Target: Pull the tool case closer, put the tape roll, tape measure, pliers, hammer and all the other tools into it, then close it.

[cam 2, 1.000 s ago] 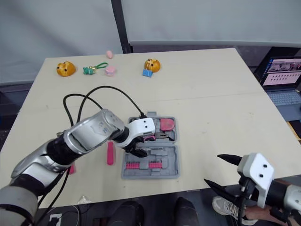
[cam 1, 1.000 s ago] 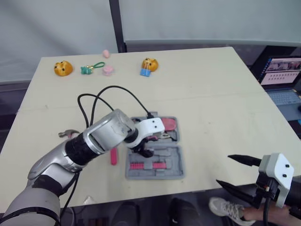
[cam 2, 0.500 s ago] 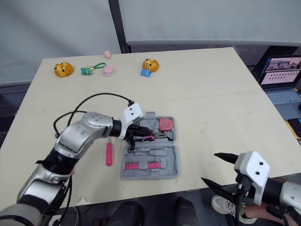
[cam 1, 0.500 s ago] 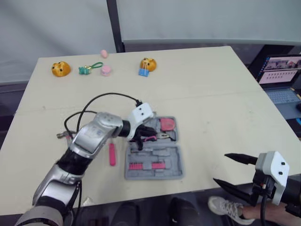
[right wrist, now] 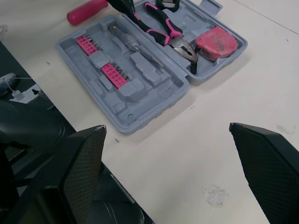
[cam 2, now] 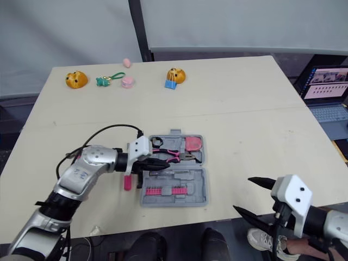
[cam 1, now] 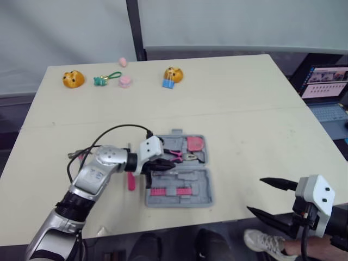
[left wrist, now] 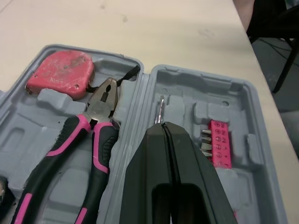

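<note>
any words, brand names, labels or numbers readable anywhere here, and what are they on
No text reads clearly anywhere in these pictures.
Laptop screen: shows windows with writing, too small to read.
Tape measure: red face is scuffed, no legible label.
Tool case: plain grey plastic, no marking visible.

the open tool case [cam 1: 204,188] lies on the desk [cam 1: 244,114], close to the front edge and a little left of the middle. in its far half the tape roll [cam 2: 157,142] sits at the left end, the pliers [cam 2: 172,155] in the middle and the tape measure [cam 2: 192,144] at the right end. its near half holds a slim screwdriver [right wrist: 132,44] and two racks of bits [cam 2: 164,191]. a handled tool [cam 1: 131,180] lies on the desk just left of the case, with the hammer [cam 1: 73,154] farther left. small toys [cam 1: 72,79] sit in a row along the far edge.
</note>
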